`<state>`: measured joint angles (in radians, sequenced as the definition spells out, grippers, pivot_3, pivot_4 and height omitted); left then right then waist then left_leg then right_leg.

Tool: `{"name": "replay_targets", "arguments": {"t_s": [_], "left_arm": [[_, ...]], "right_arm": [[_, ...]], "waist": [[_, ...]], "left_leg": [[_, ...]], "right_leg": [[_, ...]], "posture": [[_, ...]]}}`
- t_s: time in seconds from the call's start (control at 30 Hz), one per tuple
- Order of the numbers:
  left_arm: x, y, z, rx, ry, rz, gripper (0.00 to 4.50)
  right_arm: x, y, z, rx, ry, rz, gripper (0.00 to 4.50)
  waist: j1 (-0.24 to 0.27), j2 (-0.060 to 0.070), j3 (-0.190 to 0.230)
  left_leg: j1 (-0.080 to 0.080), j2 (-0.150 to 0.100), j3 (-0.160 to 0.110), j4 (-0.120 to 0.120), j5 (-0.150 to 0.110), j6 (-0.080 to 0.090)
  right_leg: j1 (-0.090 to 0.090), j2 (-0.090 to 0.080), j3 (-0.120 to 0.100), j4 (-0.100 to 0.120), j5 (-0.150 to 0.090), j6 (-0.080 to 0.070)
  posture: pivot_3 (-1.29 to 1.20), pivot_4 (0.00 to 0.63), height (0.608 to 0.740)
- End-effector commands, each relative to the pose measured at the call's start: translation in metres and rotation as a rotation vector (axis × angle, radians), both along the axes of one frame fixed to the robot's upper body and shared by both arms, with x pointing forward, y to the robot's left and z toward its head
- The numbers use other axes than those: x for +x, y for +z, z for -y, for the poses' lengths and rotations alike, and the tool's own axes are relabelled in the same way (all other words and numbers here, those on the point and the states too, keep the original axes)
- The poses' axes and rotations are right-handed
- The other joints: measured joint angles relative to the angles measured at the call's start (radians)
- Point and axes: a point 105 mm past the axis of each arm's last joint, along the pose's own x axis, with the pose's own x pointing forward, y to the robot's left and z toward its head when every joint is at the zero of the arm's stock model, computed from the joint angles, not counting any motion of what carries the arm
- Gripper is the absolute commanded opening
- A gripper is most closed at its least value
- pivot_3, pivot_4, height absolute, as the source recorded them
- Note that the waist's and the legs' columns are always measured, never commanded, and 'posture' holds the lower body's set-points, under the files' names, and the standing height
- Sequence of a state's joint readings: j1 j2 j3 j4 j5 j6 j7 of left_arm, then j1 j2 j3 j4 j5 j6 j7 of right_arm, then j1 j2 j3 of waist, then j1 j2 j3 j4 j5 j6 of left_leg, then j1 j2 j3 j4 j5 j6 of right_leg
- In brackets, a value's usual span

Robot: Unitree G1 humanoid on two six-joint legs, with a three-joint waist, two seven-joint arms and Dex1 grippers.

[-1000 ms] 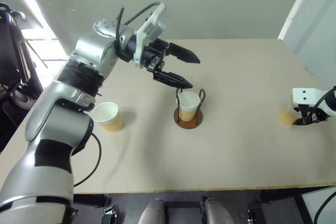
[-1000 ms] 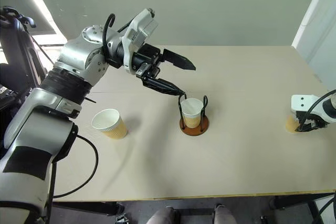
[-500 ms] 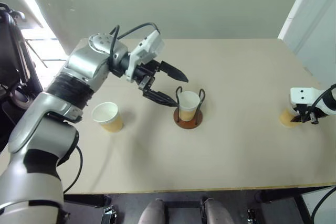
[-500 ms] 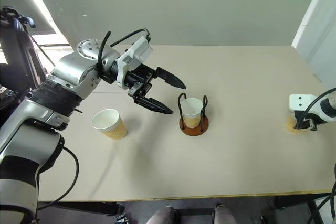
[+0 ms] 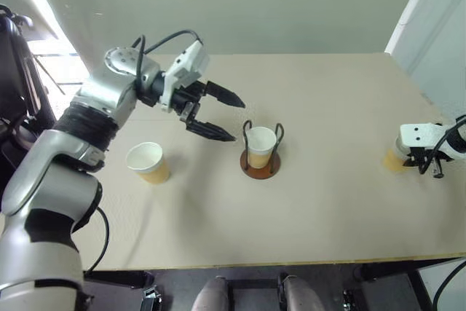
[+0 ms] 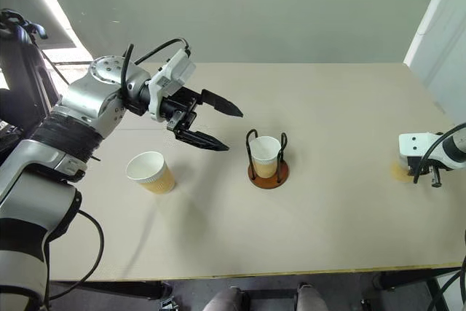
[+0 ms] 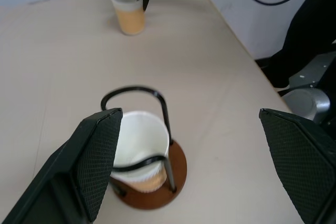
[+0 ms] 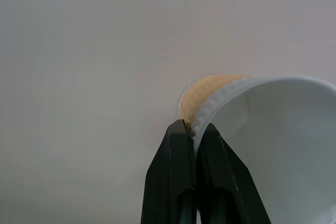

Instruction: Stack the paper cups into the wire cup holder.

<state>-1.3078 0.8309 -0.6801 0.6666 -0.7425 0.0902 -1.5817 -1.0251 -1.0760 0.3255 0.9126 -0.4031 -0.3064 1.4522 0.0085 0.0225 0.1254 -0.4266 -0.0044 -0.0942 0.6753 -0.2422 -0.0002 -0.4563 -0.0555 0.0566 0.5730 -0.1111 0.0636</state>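
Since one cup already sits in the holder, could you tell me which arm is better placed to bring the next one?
Right, I'd judge: the right gripper is shut on a paper cup's rim, while the left gripper hangs open and empty beside the wire cup holder.

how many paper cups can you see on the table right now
3: one paper cup sits in the wire cup holder; one stands at the table's left; one at the right, its rim pinched by the right gripper.
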Motion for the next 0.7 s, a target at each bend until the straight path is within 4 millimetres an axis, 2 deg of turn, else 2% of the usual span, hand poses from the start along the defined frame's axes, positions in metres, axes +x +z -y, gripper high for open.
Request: {"name": "replay_targets", "arguments": {"t_s": [0.03, 0.27, 0.4, 0.5, 0.7], "left_arm": [[0.0, 0.009, -0.006, -0.012, -0.005, 0.027, 4.5], [0.003, 0.008, -0.004, -0.011, 0.006, 0.014, 4.5], [0.004, 0.003, -0.006, 0.007, 0.016, 0.0, 4.5], [0.006, -0.003, -0.009, 0.024, 0.028, -0.005, 4.5], [0.01, -0.008, -0.012, 0.003, 0.028, 0.03, 4.5]], "right_arm": [[0.007, 0.035, -0.02, -0.002, 0.098, 0.093, 0.03], [0.004, 0.051, -0.048, 0.024, 0.205, 0.106, 0.03], [0.0, 0.067, -0.073, 0.022, 0.297, 0.139, 0.03], [-0.001, 0.093, -0.103, 0.009, 0.401, 0.226, 0.03], [-0.007, 0.115, -0.138, -0.001, 0.512, 0.282, 0.03]], "waist": [[-0.001, 0.0, 0.0], [0.001, 0.0, 0.0], [0.0, 0.0, 0.0], [0.0, 0.0, 0.0], [0.001, 0.0, 0.0]], "left_leg": [[0.0, 0.0, 0.0, -0.001, 0.0, 0.0], [-0.001, 0.0, -0.001, -0.004, 0.0, -0.001], [-0.001, 0.0, -0.001, -0.008, 0.0, -0.001], [0.0, 0.0, -0.001, -0.009, 0.0, -0.002], [0.0, 0.0, -0.002, -0.009, 0.001, -0.003]], "right_leg": [[0.0, 0.0, 0.0, 0.0, 0.0, 0.0], [-0.001, 0.0, -0.001, -0.001, -0.003, -0.003], [-0.002, 0.0, -0.001, -0.001, -0.004, -0.005], [-0.003, 0.0, -0.002, 0.0, -0.006, -0.005], [-0.003, 0.001, -0.002, 0.001, -0.006, -0.006]], "posture": [[0.0, 0.15, 0.74], [0.0, 0.15, 0.74], [0.0, 0.15, 0.74], [0.0, 0.15, 0.74], [0.0, 0.15, 0.74]]}}
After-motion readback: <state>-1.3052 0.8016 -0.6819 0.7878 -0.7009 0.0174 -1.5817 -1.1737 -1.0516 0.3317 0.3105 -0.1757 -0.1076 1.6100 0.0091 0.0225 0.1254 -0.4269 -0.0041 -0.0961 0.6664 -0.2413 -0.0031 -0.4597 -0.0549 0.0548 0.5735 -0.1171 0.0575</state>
